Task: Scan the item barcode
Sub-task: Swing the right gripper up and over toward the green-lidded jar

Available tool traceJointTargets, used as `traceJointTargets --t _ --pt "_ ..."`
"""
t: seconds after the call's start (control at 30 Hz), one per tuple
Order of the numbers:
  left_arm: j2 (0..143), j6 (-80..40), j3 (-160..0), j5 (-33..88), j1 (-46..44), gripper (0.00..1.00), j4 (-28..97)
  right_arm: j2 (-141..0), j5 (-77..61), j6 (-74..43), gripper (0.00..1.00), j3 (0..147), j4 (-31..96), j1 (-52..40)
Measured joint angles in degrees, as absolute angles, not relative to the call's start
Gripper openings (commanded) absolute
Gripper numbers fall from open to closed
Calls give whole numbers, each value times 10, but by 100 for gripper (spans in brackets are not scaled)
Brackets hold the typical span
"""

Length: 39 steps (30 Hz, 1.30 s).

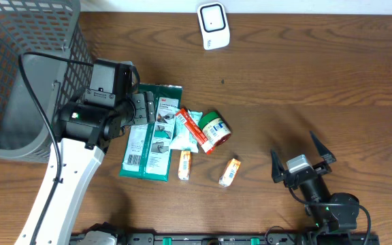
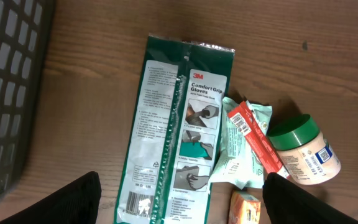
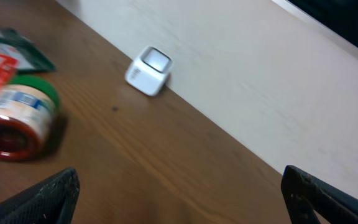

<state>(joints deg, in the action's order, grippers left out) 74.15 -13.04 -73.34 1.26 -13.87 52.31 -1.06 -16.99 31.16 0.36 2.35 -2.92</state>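
Over glove pack (image 1: 152,133), basket-side edge: left tool (image 1: 140,109), jaws spread wide, holding nothing. Right tool (image 1: 299,160): over bare bench (image 1: 305,82), well apart from items, jaws fully spread, empty. Pack flat on bench, just beside red-striped packet (image 1: 192,126) and green-lidded jar (image 1: 215,131); two orange boxes (image 1: 184,165) nearer robot. White scanner (image 1: 213,26) at far edge. Grey basket (image 1: 19,68) at left.

A white barcode scanner (image 1: 213,26) stands well apart from the items. The green 3M Comfort Grip Gloves pack (image 1: 152,133) lies flat, print up. Just beside it are a pale green packet (image 1: 184,139) under a slim red box (image 1: 194,128), and a green-lidded jar (image 1: 215,131) on its side. A small orange pack (image 1: 184,165) and a second orange pack (image 1: 229,173) lie nearby
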Motion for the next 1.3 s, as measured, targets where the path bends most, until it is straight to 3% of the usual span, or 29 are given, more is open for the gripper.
traceJointTargets --t 0.33,0.6,0.83,1.13,1.3 --pt "741 -130 -733 13 -139 84 523 -13 -199 175 99 16 27 -29" --pt "741 -130 -733 11 -139 84 523 -102 -185 75 99 200 88 -29" --pt "742 -130 -733 11 -139 84 524 -298 -206 54 99 461 264 -29" --pt "742 -130 -733 11 -139 84 524 -603 -261 44 99 853 678 -29" --pt "743 -130 -733 11 -139 84 525 -700 -277 33 99 917 710 -29"
